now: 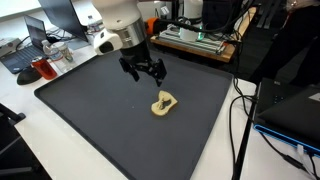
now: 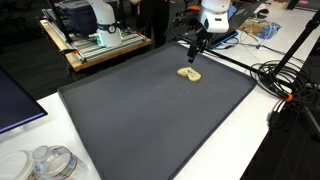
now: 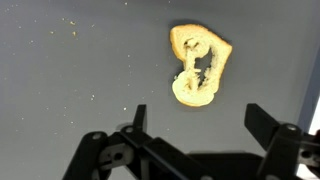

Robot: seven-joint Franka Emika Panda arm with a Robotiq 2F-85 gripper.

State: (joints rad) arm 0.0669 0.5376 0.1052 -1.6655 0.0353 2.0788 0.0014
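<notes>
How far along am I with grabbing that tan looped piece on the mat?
Done: the gripper is open and hangs close above the tan looped piece, which lies flat on the dark mat. In hand: lining up; in the wrist view the piece sits beyond the fingertips, not between them. Left: probably centre over it, come down, close and lift. Nothing is held.

One tan looped piece (image 1: 165, 103) sits mid-frame on one dark mat (image 1: 100, 115) over the bench (image 1: 40, 140). One tool (image 1: 146, 77) hangs at the upper middle, and one red object (image 1: 38, 68) stands at the left edge
</notes>
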